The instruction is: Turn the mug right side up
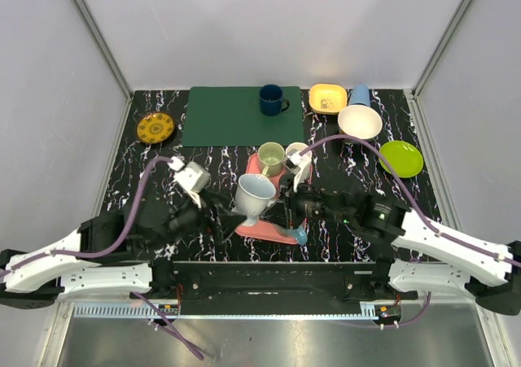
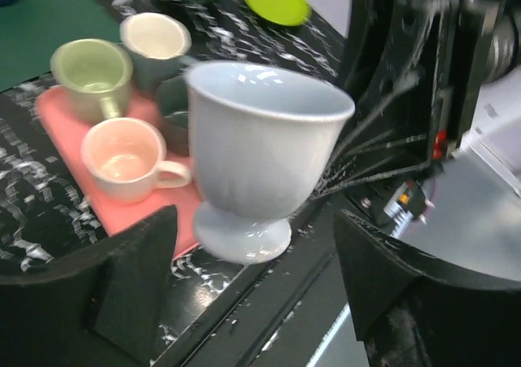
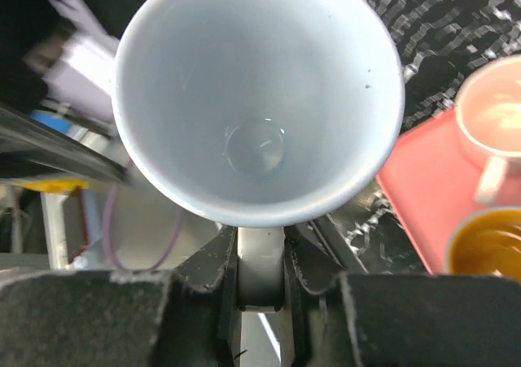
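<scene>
**Left.** A round yellow patterned saucer (image 1: 155, 128) lies on the black, white-veined tabletop (image 1: 122, 172), well apart from both arms. The left gripper (image 2: 254, 217) faces the task's vessel. Its two black fingers (image 2: 134, 286) are spread wide, one to either side of the vessel's foot, and grasp nothing.

**Centre-left.** A dark green rectangular mat (image 1: 236, 119) at the far side carries an upright navy blue mug (image 1: 273, 100).

**Centre.** The pale blue footed ceramic mug (image 1: 256, 194) is held in the air mouth up, and the right wrist camera shows its interior empty. Its foot hangs well above the flat pink tray (image 1: 262, 230). Four more vessels stand upright on the tray behind it:
- a pale green mug (image 1: 271, 157);
- a grey mug with a white interior (image 1: 297, 154);
- a dark grey cup;
- a pink cup (image 2: 122, 159), seen from the left wrist camera.

**Centre-right.** The right gripper (image 3: 260, 249) is clamped on the handle (image 3: 260, 284) of the pale blue footed ceramic mug, its fingers pressing from both sides.

**Right.** At the far side a yellow square bowl (image 1: 327, 99) sits beside a light blue cup (image 1: 361, 95). The cup lies just behind a white round bowl (image 1: 360, 121). Nearer the arms is a lime green plate (image 1: 401, 158).
</scene>
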